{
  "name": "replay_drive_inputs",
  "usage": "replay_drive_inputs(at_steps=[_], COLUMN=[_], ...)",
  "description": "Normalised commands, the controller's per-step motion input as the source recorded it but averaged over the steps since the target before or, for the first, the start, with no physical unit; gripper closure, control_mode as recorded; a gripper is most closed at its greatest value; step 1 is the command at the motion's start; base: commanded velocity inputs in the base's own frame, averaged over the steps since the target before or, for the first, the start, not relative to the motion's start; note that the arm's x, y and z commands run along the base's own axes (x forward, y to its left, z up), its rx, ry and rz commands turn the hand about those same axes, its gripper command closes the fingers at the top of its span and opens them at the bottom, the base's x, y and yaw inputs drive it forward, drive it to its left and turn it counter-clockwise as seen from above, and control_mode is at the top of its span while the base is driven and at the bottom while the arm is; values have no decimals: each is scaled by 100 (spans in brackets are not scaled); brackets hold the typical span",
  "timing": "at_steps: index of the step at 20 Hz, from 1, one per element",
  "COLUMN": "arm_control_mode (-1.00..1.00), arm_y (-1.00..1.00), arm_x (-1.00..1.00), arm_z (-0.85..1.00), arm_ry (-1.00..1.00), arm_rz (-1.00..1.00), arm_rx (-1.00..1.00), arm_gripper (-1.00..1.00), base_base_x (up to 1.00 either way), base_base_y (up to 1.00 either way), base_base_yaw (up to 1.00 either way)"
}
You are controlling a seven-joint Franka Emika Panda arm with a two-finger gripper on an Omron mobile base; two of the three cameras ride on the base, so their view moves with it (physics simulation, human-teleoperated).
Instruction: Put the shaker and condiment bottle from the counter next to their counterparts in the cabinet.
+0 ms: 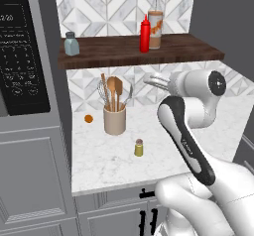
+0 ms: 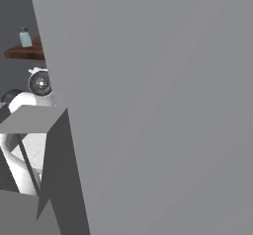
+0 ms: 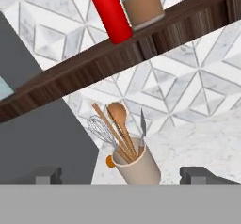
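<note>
White marble counter (image 1: 198, 131) spreads below my gripper (image 1: 155, 82), grey-and-white tiles behind, the dark wooden cabinet (image 1: 114, 56) above. My arm is bent at the elbow, my hand level and reaching left. My jaws stand wide apart, holding nothing. The condiment bottle (image 1: 145, 33) stands upright above me, nozzle up, just beside the clear bottle (image 1: 156, 22). The shaker (image 1: 139, 147) stands upright below me, beside the utensil crock (image 1: 114, 119).
</note>
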Motion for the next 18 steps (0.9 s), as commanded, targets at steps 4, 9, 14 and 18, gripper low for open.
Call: replay_drive_inputs(at_steps=[4,9,14,18], arm_control_mode=[-100,-100,-100,-100], arm_y=[5,11,0,0], arm_x=[-6,0,0,0], arm_z=[-43,-30,-37,-24], arm_ry=[4,4,12,16], arm_rz=[20,11,10,8], arm_rx=[0,-8,-14,-10], arm_gripper=[-100,-100,-100,-100], base_base_x=[0,0,0,0], base_base_y=[0,0,0,0], base_base_yaw=[0,0,0,0])
